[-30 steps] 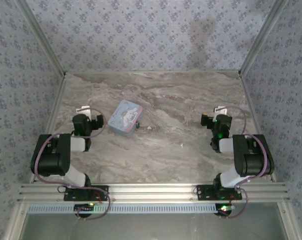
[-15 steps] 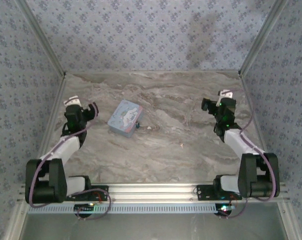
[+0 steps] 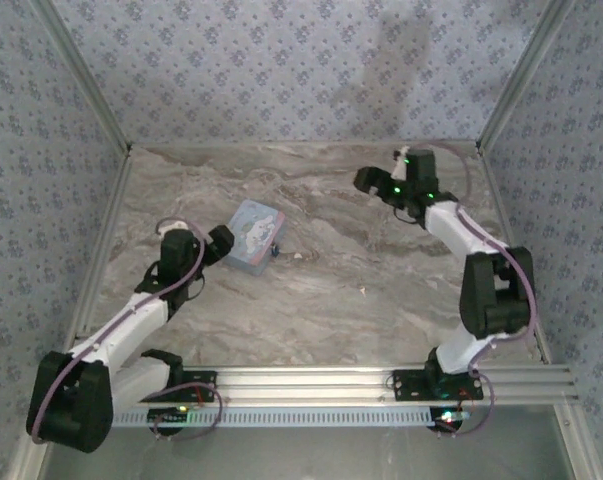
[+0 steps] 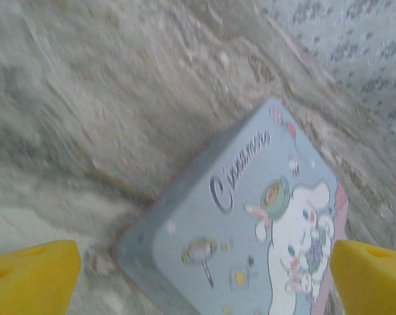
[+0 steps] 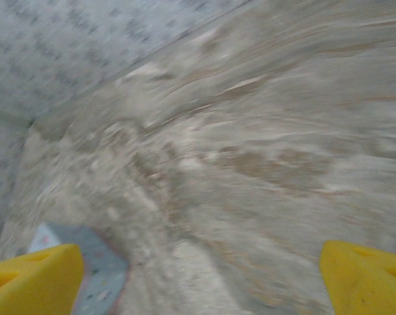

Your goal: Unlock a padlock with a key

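Observation:
The padlock (image 3: 275, 250) is a tiny dark speck against the near right edge of the pale blue cartoon tin (image 3: 252, 233). Just right of it lies a small pale bit (image 3: 299, 256), too small to identify as the key. My left gripper (image 3: 203, 244) hovers just left of the tin, open, pointing at it. In the left wrist view the tin's lid (image 4: 250, 223) lies ahead between the wide-apart yellow fingertips (image 4: 33, 275), the left gripper (image 4: 204, 279) holding nothing. My right gripper (image 3: 373, 185) is open over the back middle of the table, empty (image 5: 198, 279).
A marble-pattern table (image 3: 381, 270) is boxed in by patterned walls and metal posts (image 3: 91, 90) at the back corners. One more tiny speck (image 3: 364, 291) lies on the table right of centre. The tin's corner (image 5: 96, 275) appears at the lower left of the right wrist view.
Both arms have unfolded. The left gripper swung from the left wall in toward the tin. The right gripper moved from the right side back and left toward the table's far middle.

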`<state>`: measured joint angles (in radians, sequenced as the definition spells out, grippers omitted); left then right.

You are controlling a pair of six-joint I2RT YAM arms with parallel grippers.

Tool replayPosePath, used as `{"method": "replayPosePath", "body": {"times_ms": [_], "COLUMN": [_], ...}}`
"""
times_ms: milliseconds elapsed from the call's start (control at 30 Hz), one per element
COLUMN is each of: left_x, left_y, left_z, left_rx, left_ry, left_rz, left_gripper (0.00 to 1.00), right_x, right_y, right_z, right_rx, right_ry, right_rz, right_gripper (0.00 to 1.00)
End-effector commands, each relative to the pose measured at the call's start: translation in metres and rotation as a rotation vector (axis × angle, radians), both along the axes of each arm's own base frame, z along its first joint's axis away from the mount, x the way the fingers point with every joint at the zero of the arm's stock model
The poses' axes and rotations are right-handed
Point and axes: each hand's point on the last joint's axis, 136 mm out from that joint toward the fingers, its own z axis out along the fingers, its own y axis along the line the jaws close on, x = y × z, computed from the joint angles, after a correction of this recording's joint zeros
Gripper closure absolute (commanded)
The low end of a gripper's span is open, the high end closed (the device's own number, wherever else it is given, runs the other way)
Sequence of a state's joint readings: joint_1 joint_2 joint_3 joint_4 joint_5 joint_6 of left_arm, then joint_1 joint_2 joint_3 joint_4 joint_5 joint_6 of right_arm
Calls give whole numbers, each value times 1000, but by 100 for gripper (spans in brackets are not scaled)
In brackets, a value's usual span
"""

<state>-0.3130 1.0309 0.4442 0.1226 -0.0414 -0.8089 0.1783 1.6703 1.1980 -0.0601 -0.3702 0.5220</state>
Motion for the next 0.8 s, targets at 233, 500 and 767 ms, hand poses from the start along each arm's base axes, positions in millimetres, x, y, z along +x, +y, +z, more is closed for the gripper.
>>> {"method": "replayPosePath", "body": {"times_ms": [233, 500, 767], "left_x": [11, 21, 26], "left_y": [-37, -43, -47], "left_z": [-9, -13, -12], "left_rx": [-67, -57, -45], "left_ry": [0, 6, 3], "left_rz": [-34, -44, -60], "left_gripper": [2, 2, 2], "right_x": [11, 6, -16], "right_y": [141, 219, 246], "right_z": [-38, -64, -71], "right_rx": [60, 88, 109], "right_ry": [183, 245, 274], "right_rz": [360, 503, 609], "right_gripper": [13, 17, 33]}}
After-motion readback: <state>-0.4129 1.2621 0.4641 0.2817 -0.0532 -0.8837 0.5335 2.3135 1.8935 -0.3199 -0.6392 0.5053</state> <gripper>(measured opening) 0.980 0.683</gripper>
